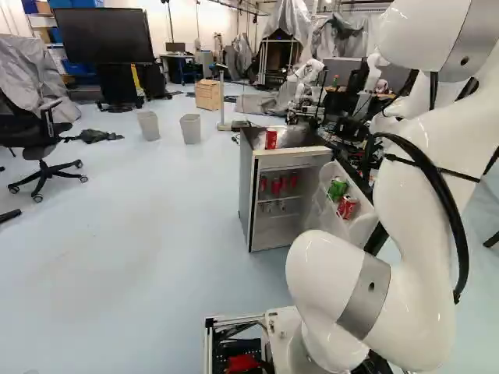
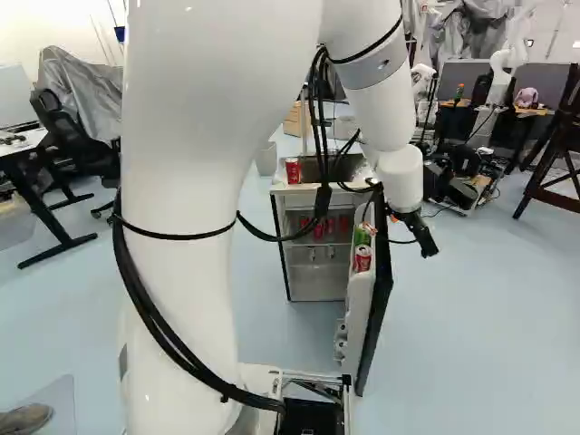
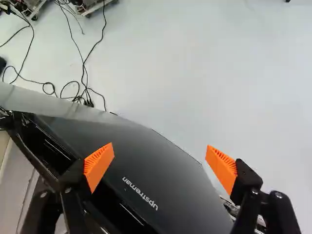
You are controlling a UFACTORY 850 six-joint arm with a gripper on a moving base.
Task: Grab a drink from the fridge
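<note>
Fridge door (image 2: 378,299) open, end effector (image 3: 160,147) spread apart by its outer face, drink cans (image 1: 348,206) on the door's inner rack (image 1: 359,227); opening looks done, next likely clear the edge and swing inward.

Both base views look ahead and slightly down from behind the arm (image 2: 186,227), sharing the open fridge (image 1: 290,162) near frame centre; the wrist view looks closely down over its door (image 3: 161,170).
</note>
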